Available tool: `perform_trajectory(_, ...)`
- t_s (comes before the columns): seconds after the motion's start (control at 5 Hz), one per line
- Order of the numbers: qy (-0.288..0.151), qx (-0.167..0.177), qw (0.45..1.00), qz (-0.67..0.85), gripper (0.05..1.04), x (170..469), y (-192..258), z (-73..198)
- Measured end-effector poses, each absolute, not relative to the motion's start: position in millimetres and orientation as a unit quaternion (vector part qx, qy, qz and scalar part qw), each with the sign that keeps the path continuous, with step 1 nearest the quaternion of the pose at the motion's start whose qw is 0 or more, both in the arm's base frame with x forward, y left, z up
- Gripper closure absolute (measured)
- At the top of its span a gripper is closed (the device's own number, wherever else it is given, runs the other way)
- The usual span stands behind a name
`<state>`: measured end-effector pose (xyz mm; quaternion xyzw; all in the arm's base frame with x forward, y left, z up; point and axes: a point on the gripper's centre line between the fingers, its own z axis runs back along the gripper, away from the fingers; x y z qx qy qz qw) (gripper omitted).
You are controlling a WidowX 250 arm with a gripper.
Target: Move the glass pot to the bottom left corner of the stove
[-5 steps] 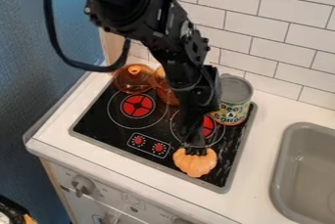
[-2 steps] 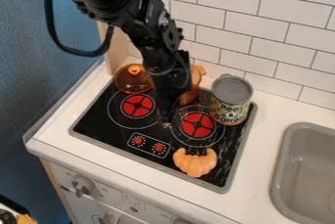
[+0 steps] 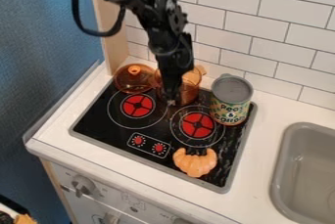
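Camera view puts our glass pot (image 3: 189, 92) at the back of the stove (image 3: 98, 121), between the amber lid (image 3: 130, 82) and the can (image 3: 231, 100), so we judge the move undone. Left for us are securing the pot, carrying it clear of the left burner (image 3: 138, 106) and setting it down at the bottom left corner. We count the job as being at its approach stage.

Our arm (image 3: 160, 27) comes in from the top edge and slopes down to the right, its lower part steep. The gripper (image 3: 171, 102) points down at the pot's near left side, overlapping it in view. It is set wide open, but we cannot tell whether it touches the glass.
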<state>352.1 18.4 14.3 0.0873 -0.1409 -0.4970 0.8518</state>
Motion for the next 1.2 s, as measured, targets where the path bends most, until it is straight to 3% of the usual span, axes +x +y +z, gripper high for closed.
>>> perform_trajectory(0.4, -0.127, 0.052, 0.869, -0.475, 0.091, 383, 28, -10)
perform_trajectory(0.8, -0.11, 0.024, 0.865, -0.489, 0.089, 389, 27, -37)
perform_trajectory(1.0, -0.107, 0.013, 0.864, -0.491, 0.138, 389, 24, -47)
perform_trajectory(1.2, -0.111, 0.021, 0.864, -0.492, 0.426, 387, 25, -51)
